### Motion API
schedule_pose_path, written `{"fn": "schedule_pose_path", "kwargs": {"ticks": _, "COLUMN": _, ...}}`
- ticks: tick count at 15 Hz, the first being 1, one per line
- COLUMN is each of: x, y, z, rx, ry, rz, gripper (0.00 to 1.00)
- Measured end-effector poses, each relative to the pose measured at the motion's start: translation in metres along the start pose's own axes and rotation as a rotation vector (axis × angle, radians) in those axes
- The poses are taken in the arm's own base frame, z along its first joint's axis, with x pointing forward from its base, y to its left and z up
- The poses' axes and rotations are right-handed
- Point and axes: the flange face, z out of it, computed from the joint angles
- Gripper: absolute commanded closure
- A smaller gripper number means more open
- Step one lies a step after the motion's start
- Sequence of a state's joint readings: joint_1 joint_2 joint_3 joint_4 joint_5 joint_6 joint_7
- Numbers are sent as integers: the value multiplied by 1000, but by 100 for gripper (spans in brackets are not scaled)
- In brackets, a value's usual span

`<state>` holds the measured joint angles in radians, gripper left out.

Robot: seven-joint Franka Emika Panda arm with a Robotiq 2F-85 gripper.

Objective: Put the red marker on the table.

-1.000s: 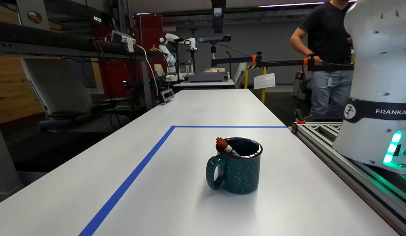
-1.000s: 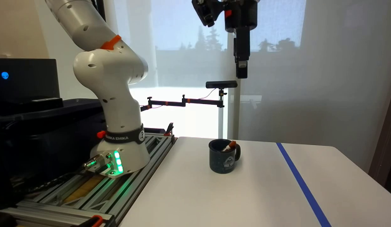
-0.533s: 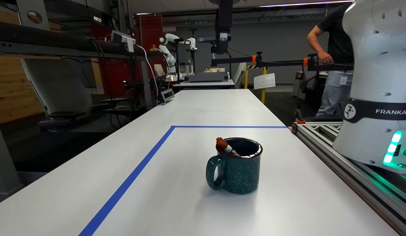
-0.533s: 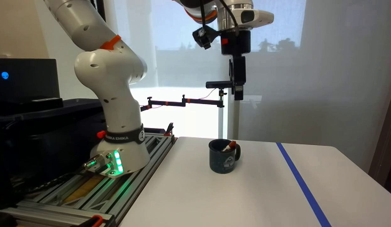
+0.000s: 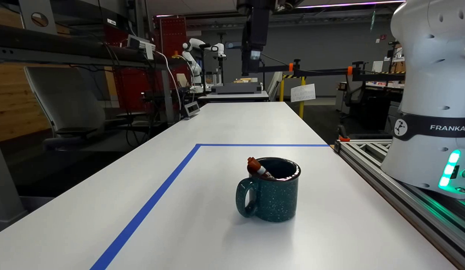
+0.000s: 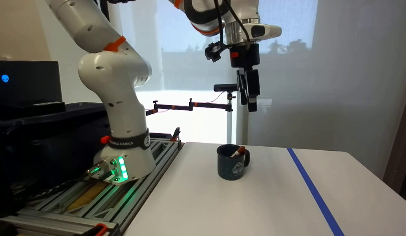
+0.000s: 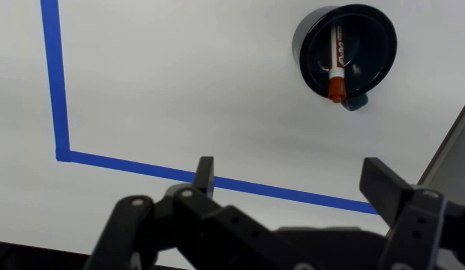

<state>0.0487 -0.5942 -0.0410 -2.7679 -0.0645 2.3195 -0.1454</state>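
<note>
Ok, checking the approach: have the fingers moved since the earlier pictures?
Yes, down: in an exterior view, the fingers ended above the background camera; now they reach below it.

In both exterior views, toward five o'clock, an upright dark teal mug (image 5: 278,200); toward two in the wrist view, with its handle (image 7: 357,102) at six. In an exterior view, a grey chair (image 5: 65,99) at nine and a white sign (image 5: 303,93) at two, overlapping a yellow post (image 5: 301,109). In an exterior view, at nine, in dim light, probably a laptop (image 6: 29,82); toward two, treetops (image 6: 297,47) beyond a window (image 6: 293,19).
</note>
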Motion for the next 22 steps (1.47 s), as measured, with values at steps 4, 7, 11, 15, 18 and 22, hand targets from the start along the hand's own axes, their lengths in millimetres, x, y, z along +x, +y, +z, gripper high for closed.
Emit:
{"fn": "schedule_pose_path", "kwargs": {"ticks": 4, "x": 7, "y": -6, "z": 7, "rx": 4, "ry": 18, "rz": -15, "gripper": 0}}
{"fn": "schedule_pose_path", "kwargs": {"ticks": 7, "x": 11, "y": -6, "z": 15, "rx": 3, "ry": 25, "rz": -16, "gripper": 0}}
{"fn": "schedule_pose_path", "kwargs": {"ticks": 11, "x": 12, "y": -8, "z": 29, "rx": 6, "ry": -2, "rz": -24, "gripper": 0}}
{"fn": "schedule_pose_path", "kwargs": {"ticks": 15, "x": 11, "y": -19, "z": 44, "rx": 11, "ry": -57, "rz": -52, "gripper": 0}}
{"fn": "schedule_pose_path", "kwargs": {"ticks": 18, "x": 3, "y": -27, "z": 54, "rx": 18, "ry": -145, "rz": -71, "gripper": 0}}
{"fn": "schedule_pose_path", "kwargs": {"ticks": 22, "x": 4, "y": -26, "z": 53, "rx": 17, "ry": -141, "rz": -67, "gripper": 0}}
